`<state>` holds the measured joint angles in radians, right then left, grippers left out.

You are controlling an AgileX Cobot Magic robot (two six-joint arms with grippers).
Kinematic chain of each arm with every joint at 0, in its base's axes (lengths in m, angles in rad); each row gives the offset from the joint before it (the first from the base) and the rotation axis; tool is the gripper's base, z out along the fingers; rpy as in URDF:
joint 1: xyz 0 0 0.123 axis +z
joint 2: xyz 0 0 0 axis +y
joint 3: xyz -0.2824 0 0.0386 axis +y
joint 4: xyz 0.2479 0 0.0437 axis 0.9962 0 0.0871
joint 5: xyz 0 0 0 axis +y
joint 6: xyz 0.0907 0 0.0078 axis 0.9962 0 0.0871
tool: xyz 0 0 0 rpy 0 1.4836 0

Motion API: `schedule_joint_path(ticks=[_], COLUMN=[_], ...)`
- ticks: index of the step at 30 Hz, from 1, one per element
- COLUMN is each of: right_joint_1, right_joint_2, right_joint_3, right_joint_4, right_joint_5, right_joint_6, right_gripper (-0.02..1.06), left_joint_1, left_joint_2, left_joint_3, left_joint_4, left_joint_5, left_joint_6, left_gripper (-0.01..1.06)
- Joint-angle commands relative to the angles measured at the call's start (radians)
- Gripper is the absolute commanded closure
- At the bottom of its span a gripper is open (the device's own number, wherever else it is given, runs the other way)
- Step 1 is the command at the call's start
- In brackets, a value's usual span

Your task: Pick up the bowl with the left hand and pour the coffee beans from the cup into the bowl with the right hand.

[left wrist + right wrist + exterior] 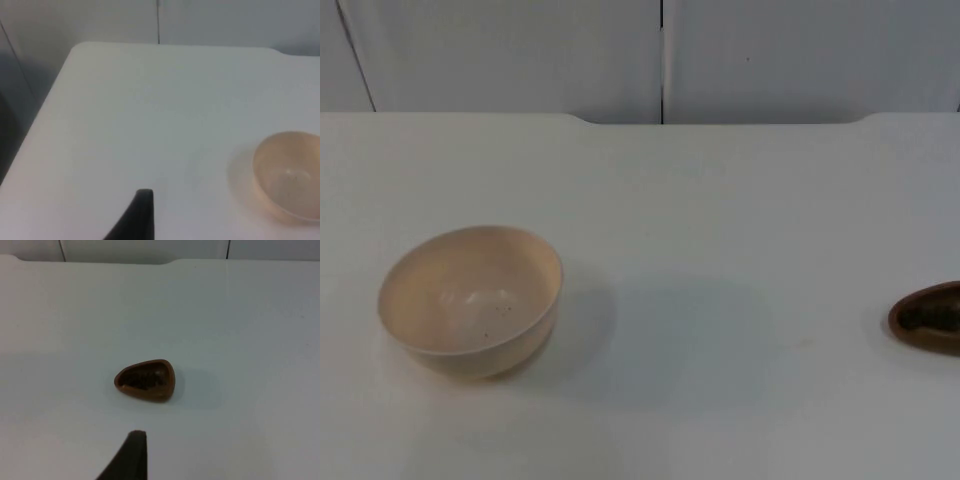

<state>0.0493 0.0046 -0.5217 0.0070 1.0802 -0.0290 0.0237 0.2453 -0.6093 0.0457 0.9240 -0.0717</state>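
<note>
Left gripper [142, 212]: waits above the table, well short of the bowl [289, 174]; whether it is open, I cannot tell.
Right gripper [132, 455]: hangs near the cup [146, 380], holding nothing visible; opening unclear.
Bowl: upright, apparently empty, on the table [720, 200] towards the left arm's side.
Cup: brown, beans inside, well apart from the bowl.
Risk: a thin rim grip could let the bowl slip; tilting the cup early would scatter beans.

Out at three o'clock on the table, the brown cup [931, 318] is cut off by the top view's edge. The bowl [290, 175] is clipped in the left wrist view.
</note>
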Motion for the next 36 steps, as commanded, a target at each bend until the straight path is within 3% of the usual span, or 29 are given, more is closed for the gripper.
schedule_joint_path(ticks=[1,19,25,29,36], right_joint_1=[-0.006,-0.006,-0.006,-0.006,-0.006], right_joint_2=[-0.005,-0.005,-0.005,-0.005,-0.005], right_joint_3=[0.006,0.006,0.006,0.006,0.006], right_joint_4=[0.000,0.000,0.000,0.000,0.000], right_joint_5=[-0.003,-0.003,-0.003,-0.003,-0.003], right_joint_6=[-0.004,-0.004,-0.004,-0.004,-0.004], right_gripper=[-0.01,-0.01,-0.01,-0.01,-0.01], left_joint_1=[-0.006,-0.006,-0.006,-0.006,-0.006], left_joint_2=[0.034,0.337,0.468,0.564,0.675], left_joint_3=[-0.021,-0.176,-0.228,-0.257,-0.264], left_joint_4=[-0.027,-0.057,-0.142,-0.272,-0.339], left_joint_5=[-0.034,-0.090,-0.090,-0.092,-0.103], left_joint_6=[-0.005,-0.003,0.062,0.168,0.236], left_gripper=[0.00,0.00,0.00,0.00,0.00])
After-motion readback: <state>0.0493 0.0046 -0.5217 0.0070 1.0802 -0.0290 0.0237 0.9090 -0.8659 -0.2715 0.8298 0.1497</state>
